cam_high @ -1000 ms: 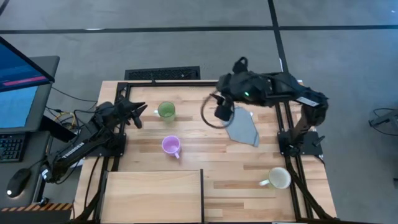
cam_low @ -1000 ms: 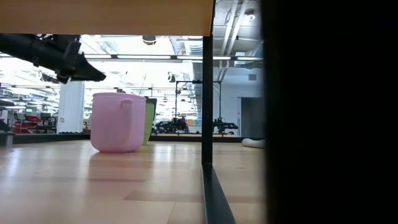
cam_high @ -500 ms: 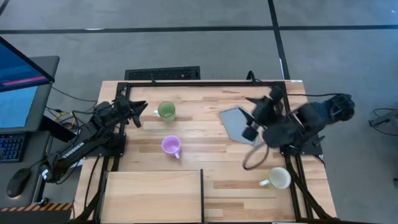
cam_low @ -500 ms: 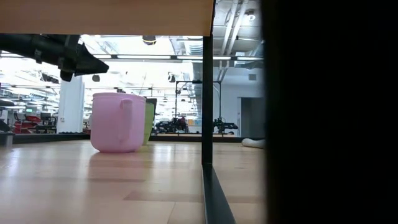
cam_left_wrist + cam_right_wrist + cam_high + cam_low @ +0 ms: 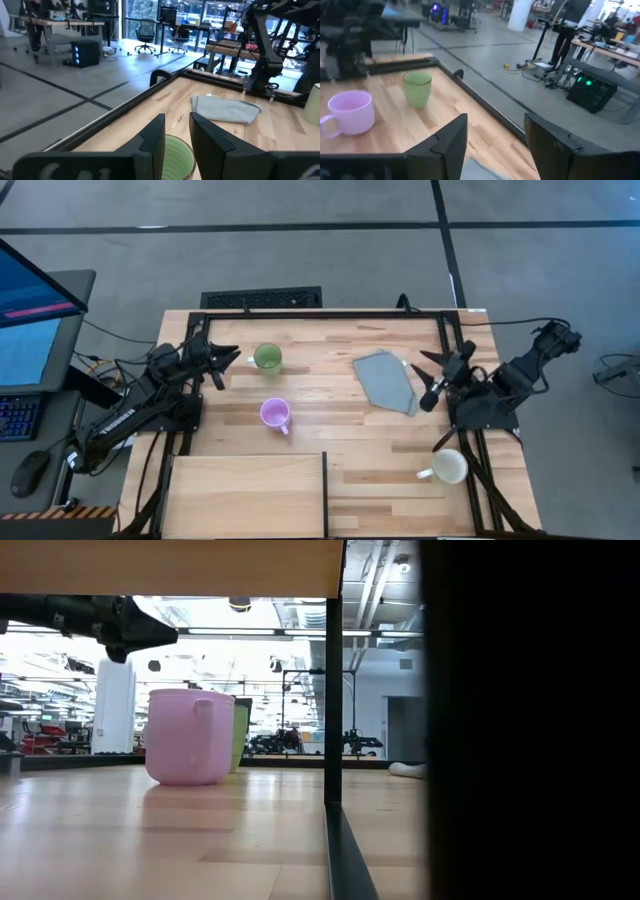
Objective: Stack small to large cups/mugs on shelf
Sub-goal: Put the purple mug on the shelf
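High view: left gripper (image 5: 232, 360) hangs just beside the green mug (image 5: 267, 358), fingers a narrow gap apart, holding nothing; mug lies straight ahead of its tips, so left arm is nearer. Purple mug (image 5: 274, 415) stands mid-table, handle toward the shelf (image 5: 245, 492), which is bare at the near edge. White mug (image 5: 447, 467) sits by the right arm's base. Right gripper (image 5: 437, 376) is wide, empty, folded back beside the grey cloth (image 5: 387, 380). No mug stacked yet.
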Controlling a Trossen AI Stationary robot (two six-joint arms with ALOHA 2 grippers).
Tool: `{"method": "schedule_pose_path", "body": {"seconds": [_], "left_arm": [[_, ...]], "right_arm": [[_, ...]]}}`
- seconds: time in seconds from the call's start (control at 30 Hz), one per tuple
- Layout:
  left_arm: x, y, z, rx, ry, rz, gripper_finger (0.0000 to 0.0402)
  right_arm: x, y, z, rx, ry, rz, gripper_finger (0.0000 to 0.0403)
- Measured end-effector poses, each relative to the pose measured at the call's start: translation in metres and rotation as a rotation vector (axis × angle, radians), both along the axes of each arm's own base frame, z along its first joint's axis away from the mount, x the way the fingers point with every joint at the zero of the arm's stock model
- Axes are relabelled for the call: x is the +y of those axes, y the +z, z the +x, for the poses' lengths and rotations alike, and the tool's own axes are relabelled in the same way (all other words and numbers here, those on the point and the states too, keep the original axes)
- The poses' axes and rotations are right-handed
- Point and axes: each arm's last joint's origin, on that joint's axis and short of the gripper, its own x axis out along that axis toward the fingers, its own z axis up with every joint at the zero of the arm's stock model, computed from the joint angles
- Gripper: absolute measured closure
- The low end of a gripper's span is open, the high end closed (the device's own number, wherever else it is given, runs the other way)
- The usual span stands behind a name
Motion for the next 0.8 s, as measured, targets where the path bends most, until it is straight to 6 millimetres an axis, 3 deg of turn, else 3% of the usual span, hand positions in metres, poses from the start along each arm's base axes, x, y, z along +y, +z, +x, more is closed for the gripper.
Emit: {"method": "schedule_pose_path", "body": {"seconds": [0.23, 0.53, 0.8], "left_arm": [[0.000, 0.003, 0.000, -0.019, 0.007, 0.038, 0.0324], [0.002, 0.005, -0.001, -0.020, 0.061, 0.063, 0.0324], [0.002, 0.004, -0.001, -0.008, 0.061, 0.078, 0.0324]], "right_arm": [[-0.017, -0.016, -0.008, -0.030, -0.007, -0.038, 0.0187], [-0.045, -0.013, 0.000, -0.143, 0.186, -0.173, 0.0187], [-0.070, -0.051, -0.015, -0.164, 0.148, -0.106, 0.0187]]}}
